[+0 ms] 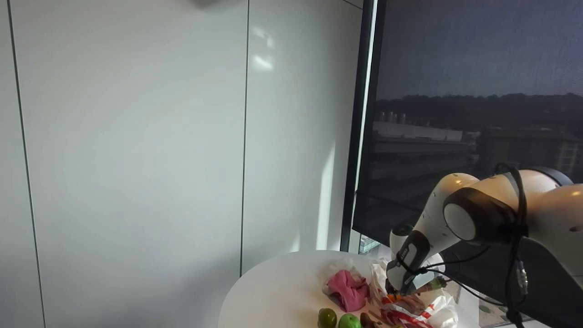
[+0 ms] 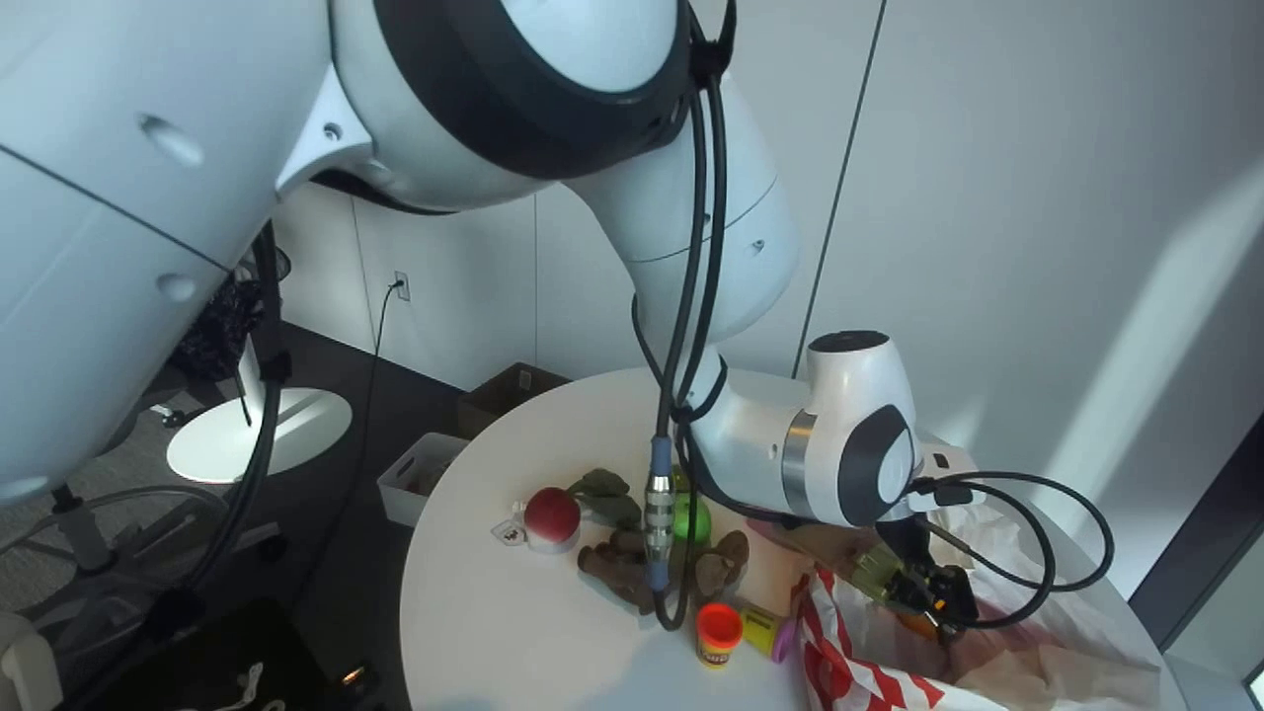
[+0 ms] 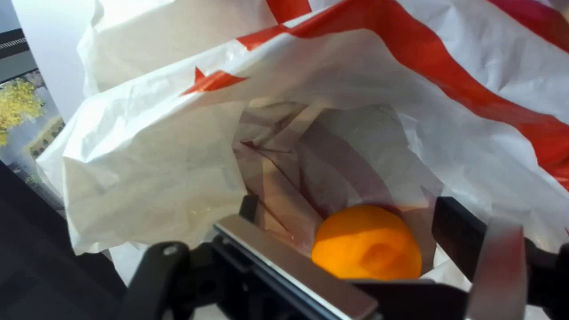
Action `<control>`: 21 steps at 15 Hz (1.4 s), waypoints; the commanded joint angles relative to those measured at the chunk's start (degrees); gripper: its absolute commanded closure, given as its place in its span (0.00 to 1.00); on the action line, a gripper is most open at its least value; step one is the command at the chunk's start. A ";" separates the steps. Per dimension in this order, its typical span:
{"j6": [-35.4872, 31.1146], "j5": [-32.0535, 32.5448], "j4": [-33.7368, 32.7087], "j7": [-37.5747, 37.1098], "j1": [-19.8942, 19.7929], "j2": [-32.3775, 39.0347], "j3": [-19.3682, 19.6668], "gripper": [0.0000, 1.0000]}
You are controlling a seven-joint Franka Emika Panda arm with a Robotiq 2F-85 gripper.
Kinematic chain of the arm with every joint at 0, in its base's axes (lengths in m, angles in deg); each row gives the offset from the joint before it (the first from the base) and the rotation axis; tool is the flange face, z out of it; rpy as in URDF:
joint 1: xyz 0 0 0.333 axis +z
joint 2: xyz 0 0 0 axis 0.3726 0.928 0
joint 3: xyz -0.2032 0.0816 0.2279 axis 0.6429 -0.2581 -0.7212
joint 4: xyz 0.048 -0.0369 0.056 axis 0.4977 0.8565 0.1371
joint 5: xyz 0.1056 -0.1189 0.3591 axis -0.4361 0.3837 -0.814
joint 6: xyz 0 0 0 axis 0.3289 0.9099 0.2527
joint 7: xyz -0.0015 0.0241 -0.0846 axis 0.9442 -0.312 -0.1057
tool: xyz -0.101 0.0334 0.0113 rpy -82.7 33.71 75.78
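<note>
Gripper (image 3: 362, 246) spread wide, nothing gripped. The orange (image 3: 369, 238) sits inside the plastic bag (image 3: 146, 178), showing between the fingers (image 3: 297, 266) in the wrist view; part of the gripper hides its lower rim, so contact cannot be told. In both exterior views the bag lies at the right-hand edge of the round table (image 2: 513, 632). Handling, by judgement: slow, straight travel suits, both fingers clear of the bag's film, since loose folds could snag and drag the orange along. Film thin, white, red-banded, sharply creased, letting light through. Orange smooth and rounded, real fruit or stand-in unclear. Outside the bag: pink cloth (image 1: 348, 290), rumpled; yellow tub (image 2: 760, 629), a cylinder on its side.
</note>
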 commanded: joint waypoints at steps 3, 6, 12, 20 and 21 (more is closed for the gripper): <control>2.62 -0.02 -14.70 -3.47 -0.57 11.11 1.24 0.00; 4.44 -0.26 -21.18 -2.92 -2.58 14.89 0.99 0.00; 5.88 -0.39 -30.55 -0.64 -7.74 19.71 -1.63 0.00; 7.16 -0.78 -36.37 1.80 -12.00 22.61 -4.82 0.40; 7.70 -0.73 -36.20 1.97 -12.18 22.09 -4.99 0.41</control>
